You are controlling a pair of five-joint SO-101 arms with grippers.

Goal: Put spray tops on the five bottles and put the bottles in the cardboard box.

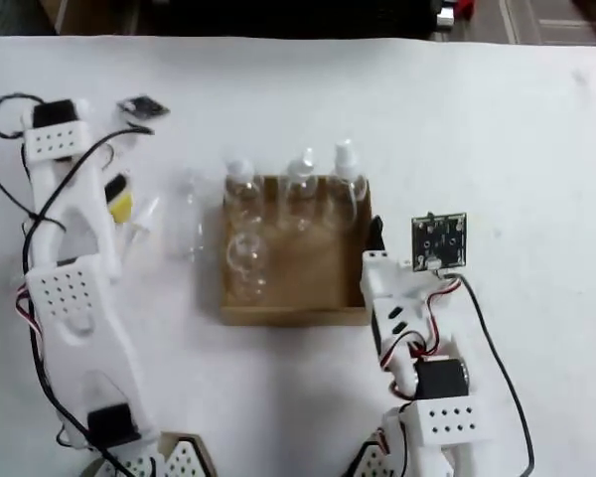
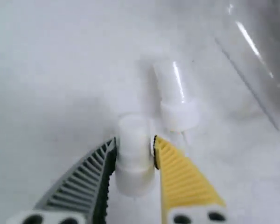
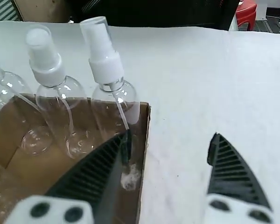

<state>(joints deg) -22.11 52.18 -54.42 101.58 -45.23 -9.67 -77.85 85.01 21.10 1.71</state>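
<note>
Four clear plastic bottles (image 1: 300, 191) in brown cardboard box (image 1: 296, 316), three sprayer-topped, fifth bottle (image 1: 187, 217) lying on white table (image 1: 497, 119), left gripper (image 2: 134, 142) clamping one white spray top (image 2: 133, 170), right gripper (image 3: 171, 135) wide apart.

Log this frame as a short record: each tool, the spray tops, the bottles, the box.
left tool: shut on a spray top, low over the table
second spray top: on the table just beyond the held one
loose bottle: on the table between the left tool and the box
right tool: open, at the box's right wall
cardboard box: three topped bottles upright along the far side; fourth bottle nearer, top unclear
</note>
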